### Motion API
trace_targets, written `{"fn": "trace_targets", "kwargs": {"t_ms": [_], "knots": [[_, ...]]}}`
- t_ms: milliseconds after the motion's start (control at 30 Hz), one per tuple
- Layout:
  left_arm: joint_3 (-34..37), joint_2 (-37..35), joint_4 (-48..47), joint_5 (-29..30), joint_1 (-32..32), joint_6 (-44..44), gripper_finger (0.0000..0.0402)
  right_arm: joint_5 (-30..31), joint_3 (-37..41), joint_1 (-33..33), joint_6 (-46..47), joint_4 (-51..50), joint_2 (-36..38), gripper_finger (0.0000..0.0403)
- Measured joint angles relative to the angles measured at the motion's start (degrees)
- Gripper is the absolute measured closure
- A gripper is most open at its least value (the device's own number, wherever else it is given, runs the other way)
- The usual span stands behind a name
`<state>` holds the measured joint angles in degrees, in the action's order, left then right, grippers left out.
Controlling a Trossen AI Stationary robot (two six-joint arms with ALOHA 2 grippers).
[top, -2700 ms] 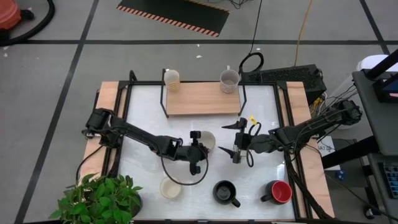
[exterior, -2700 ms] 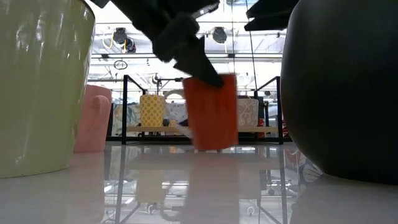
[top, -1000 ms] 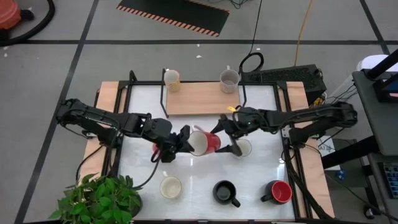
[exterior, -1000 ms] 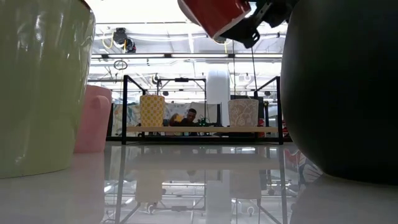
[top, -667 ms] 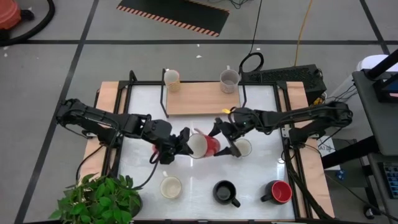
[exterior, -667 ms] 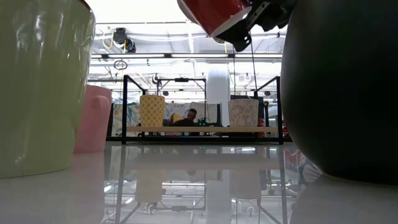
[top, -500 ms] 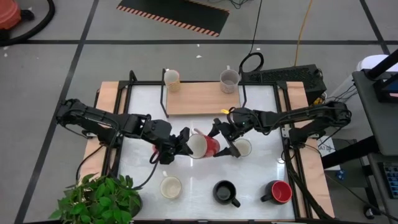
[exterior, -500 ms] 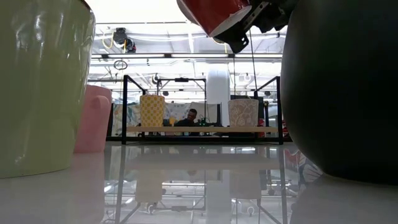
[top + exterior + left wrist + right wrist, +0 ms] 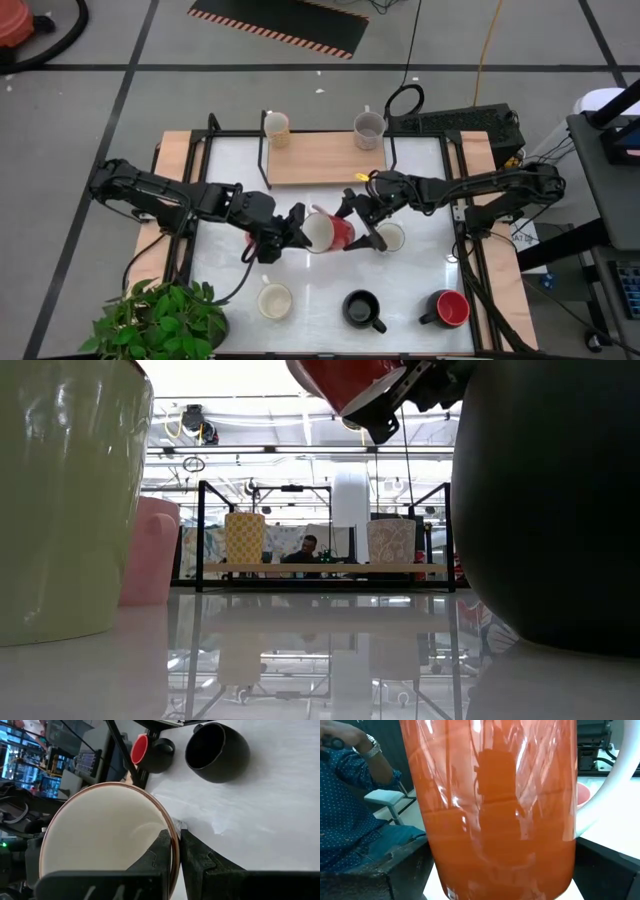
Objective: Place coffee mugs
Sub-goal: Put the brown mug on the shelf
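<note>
Mug [image 9: 330, 232], red outside and cream inside, hangs tipped on its side above mid-table as we watch: the left gripper [image 9: 296, 226] pinches its rim at nine o'clock, while the right gripper [image 9: 355, 224] straddles its base, fingers spread wide.

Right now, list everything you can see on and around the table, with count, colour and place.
red mug: one, red outside, cream inside, held above the table's middle
shelf mugs: two, cream and grey-white, on the wooden shelf
front mugs: three, cream, black, red-and-black, along the near edge
cream mug: one, beside the right gripper
potted plant: one, green, near-left corner
left gripper: shut on the red mug's rim
right gripper: open around the red mug
</note>
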<state>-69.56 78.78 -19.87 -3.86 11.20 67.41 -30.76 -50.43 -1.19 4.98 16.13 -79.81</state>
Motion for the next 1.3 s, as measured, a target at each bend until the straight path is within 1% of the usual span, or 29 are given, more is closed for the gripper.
{"fn": "trace_targets", "kwargs": {"t_ms": [100,233,500,600,733,800,933,1067,1233,1300], "knots": [[0.0,0.0,0.1,0.0,0.0,0.2,0.0379,0.0,0.0,0.0,-0.1,0.0,0.0,0.0015],[0.0,0.0,0.1,0.1,0.0,-0.1,0.0379,-0.1,0.0,-0.6,-0.3,0.1,0.0,0.0033],[-0.1,0.0,-1.0,0.5,-0.1,-1.5,0.0376,-0.1,0.0,-1.3,-0.5,0.1,0.0,0.0034],[-0.1,0.0,-0.9,1.3,-0.1,-3.5,0.0356,0.2,0.0,-1.3,-0.7,0.0,-0.1,0.0034],[-0.1,0.0,3.5,3.1,-0.1,-14.5,0.0326,0.1,0.0,-1.4,-0.6,-0.3,-0.1,0.0034],[-0.2,0.0,4.4,3.7,-0.1,-17.4,0.031,0.7,0.0,-1.4,-1.0,-0.1,-0.1,0.0034],[-0.3,0.0,5.2,5.7,-0.1,-21.1,0.0273,1.7,0.0,-1.6,-1.4,1.2,-0.2,0.0034],[-0.4,-0.1,4.5,10.7,0.0,-24.5,0.024,3.6,0.0,-1.7,-1.3,1.5,-0.2,0.0035],[-0.2,-0.5,4.1,11.6,0.3,-27.4,0.0206,4.8,0.0,-2.4,-0.9,1.9,-0.1,0.0035],[-0.1,-0.9,4.0,11.9,0.8,-29.9,0.0193,4.9,-0.1,-2.6,-0.9,2.8,-0.1,0.0036]]}}
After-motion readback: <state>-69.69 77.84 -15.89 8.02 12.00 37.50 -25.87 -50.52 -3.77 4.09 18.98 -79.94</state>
